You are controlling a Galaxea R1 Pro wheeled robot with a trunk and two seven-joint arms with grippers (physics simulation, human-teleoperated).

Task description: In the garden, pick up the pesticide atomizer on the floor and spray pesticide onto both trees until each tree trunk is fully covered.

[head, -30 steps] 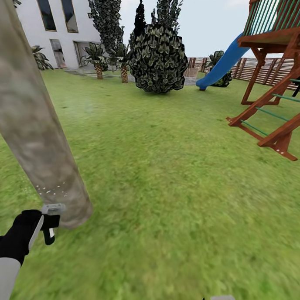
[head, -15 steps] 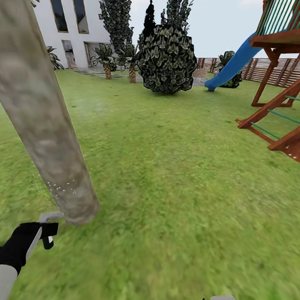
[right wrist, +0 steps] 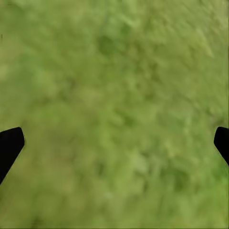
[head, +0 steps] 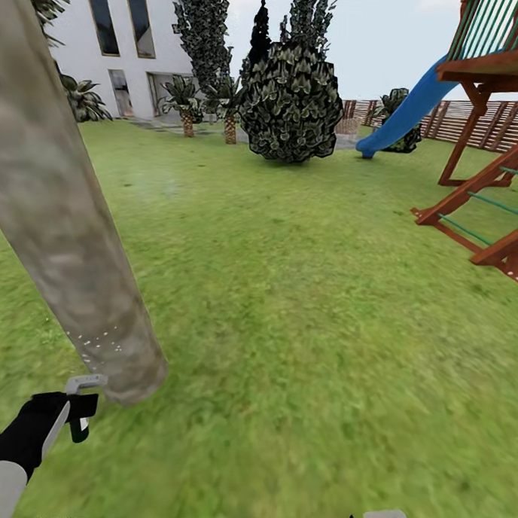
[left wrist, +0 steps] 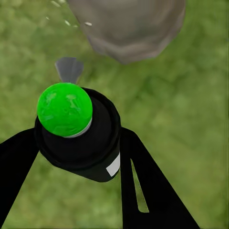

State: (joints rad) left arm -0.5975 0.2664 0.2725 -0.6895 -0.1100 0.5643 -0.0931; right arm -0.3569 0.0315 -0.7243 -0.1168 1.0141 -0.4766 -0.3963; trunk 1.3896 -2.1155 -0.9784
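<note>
A thick, mottled beige-grey tree trunk [head: 64, 228] leans across the left of the head view, and its base [left wrist: 129, 28] meets the grass. A band of fine white pesticide speckles [head: 97, 341] dots the bark just above the base. My left gripper [head: 79, 411] sits right beside the trunk's foot, shut on the pesticide atomizer [left wrist: 90, 143]. The atomizer is a black bottle with a white label, a green ball top and a grey nozzle pointing at the trunk. My right gripper [right wrist: 114, 143] hangs open over bare grass, its fingertips far apart.
The lawn [head: 288, 290] stretches ahead. A wooden play frame [head: 496, 186] with a blue slide [head: 405, 107] stands at the right before a slat fence. A large round bush [head: 291, 102], dark trees and small palms stand at the back by the white house [head: 118, 42].
The camera has turned, shifting the whole view. Relative to the trunk's base, my left gripper with the atomizer has dropped back a little. The right gripper has not moved.
</note>
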